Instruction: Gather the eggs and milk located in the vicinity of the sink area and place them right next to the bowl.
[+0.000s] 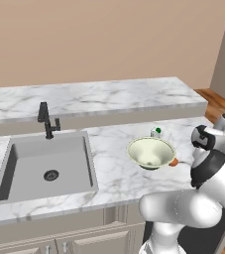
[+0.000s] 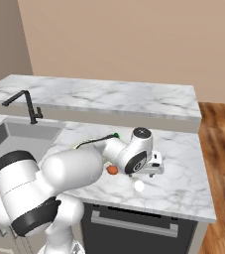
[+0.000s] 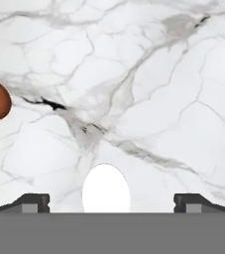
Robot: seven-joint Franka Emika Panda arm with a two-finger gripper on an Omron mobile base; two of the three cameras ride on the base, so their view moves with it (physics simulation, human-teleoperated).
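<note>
Left base view, left to right: sink (image 1: 44, 168) at left, bowl (image 1: 150, 152) centre-right on the tabletop (image 1: 114, 168), milk (image 1: 156, 132) just behind its rim, orange-brown egg (image 1: 173, 162) touching or just beside its right edge. Hand view: orange-brown egg at left edge, white egg (image 3: 106, 188) bottom centre, lying between the finger tips (image 3: 32, 202), nearer the left one, long axis running up the frame. Jaws spread wide, holding nothing. Gripper (image 2: 153, 168) sits just above the white egg in right base view. Judgement: white egg looks released near the bowl
</note>
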